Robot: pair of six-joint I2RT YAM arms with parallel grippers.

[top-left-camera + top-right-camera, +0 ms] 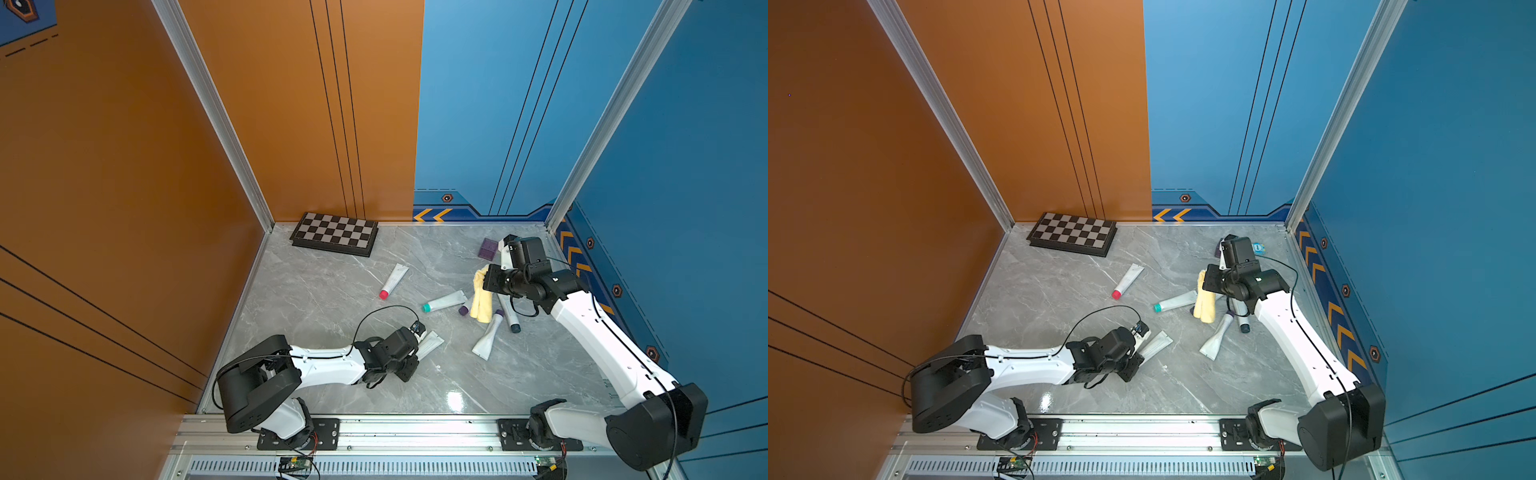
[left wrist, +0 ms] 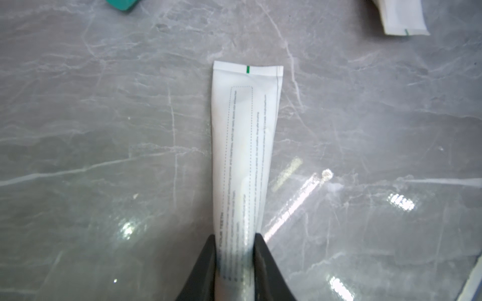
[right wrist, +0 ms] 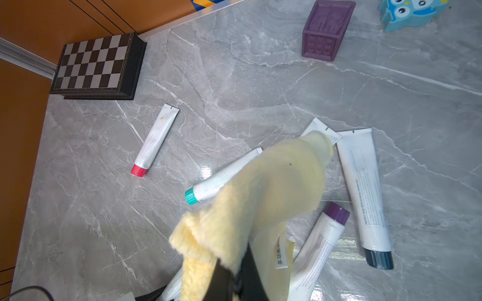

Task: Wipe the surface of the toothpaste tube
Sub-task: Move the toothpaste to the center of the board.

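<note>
While left tool [image 2: 234, 238] clamps tube [image 2: 245, 135], cloth [image 3: 273, 187] hangs.

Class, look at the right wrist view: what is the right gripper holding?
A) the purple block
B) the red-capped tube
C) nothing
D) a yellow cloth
D: the right gripper is shut on the yellow cloth, which bunches out from between its black fingers.

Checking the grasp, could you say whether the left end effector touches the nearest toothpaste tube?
Touching: left wrist view shows the left end effector pinching the toothpaste tube.
</note>
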